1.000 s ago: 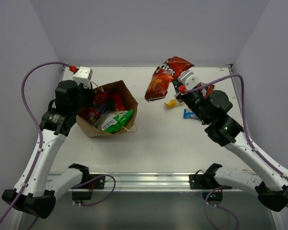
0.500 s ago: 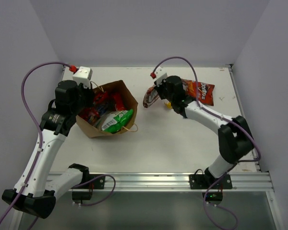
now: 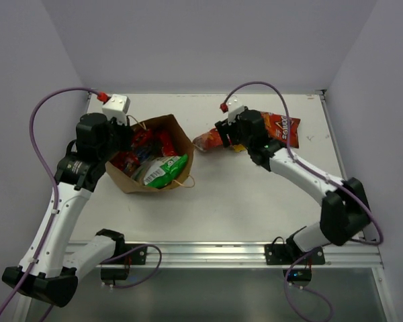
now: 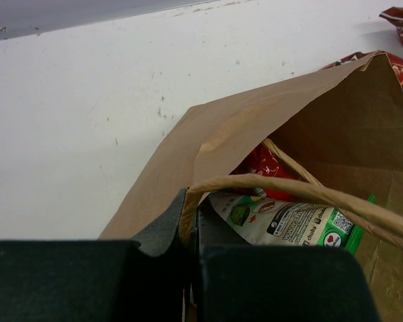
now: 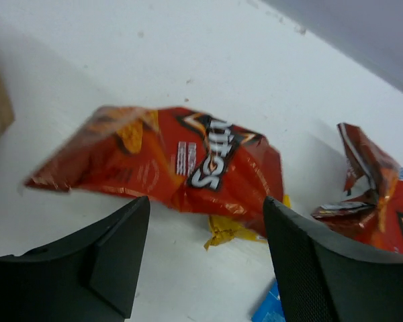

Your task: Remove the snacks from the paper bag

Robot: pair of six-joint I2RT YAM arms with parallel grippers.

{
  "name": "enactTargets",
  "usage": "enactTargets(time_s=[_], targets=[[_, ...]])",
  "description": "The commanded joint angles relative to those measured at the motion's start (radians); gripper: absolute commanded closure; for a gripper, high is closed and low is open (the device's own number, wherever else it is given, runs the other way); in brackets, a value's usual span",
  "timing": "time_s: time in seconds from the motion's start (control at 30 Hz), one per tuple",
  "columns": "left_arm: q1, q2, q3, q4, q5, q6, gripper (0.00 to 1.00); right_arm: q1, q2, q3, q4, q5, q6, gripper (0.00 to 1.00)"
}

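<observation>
1. While our left claw (image 4: 188, 221) is clamped on the rim of the paper bag (image 4: 221, 127), the bag sits on the table (image 3: 242, 194) with its mouth gaping. A white-green chip bag (image 3: 164, 169) and red packets (image 3: 144, 137) are inside.
2. Our right claw (image 5: 203, 204) hangs spread wide and empty above a Doritos bag (image 5: 188, 161) falling to the table outside the paper bag.
3. We see a second Doritos bag (image 5: 373, 201), a yellow wrapper (image 5: 225, 231) and a blue wrapper (image 5: 265, 308) nearby.

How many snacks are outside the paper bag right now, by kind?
Doritos bags: 2
Yellow wrapper: 1
Blue wrapper: 1
Total: 4
</observation>
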Motion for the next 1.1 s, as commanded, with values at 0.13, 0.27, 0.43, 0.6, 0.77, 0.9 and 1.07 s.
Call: enactTargets(time_s=[0.13, 0.27, 0.43, 0.6, 0.77, 0.9, 1.07], targets=[[-0.005, -0.016, 0.066, -0.007, 0.06, 0.008, 1.0, 0.199, -0.358, 0.155, -0.201, -0.035, 0.127, 0.24], [-0.005, -0.015, 0.059, -0.005, 0.058, -0.007, 1.0, 0.314, -0.326, 0.262, -0.226, -0.079, 0.332, 0.22], [-0.005, -0.021, 0.057, -0.004, 0.051, -0.03, 1.0, 0.463, -0.141, 0.392, -0.231, -0.038, 0.59, 0.21], [-0.005, -0.027, 0.06, -0.002, 0.057, -0.038, 1.0, 0.503, 0.007, 0.466, -0.209, -0.024, 0.864, 0.21], [-0.005, -0.036, 0.056, -0.004, 0.063, -0.049, 1.0, 0.512, 0.097, 0.489, -0.162, 0.004, 1.015, 0.21], [-0.005, -0.041, 0.043, -0.004, 0.072, -0.059, 1.0, 0.514, 0.174, 0.488, -0.099, 0.019, 1.116, 0.21], [-0.005, -0.048, 0.029, -0.004, 0.097, -0.075, 1.0, 0.514, 0.278, 0.546, -0.064, 0.043, 1.196, 0.21]])
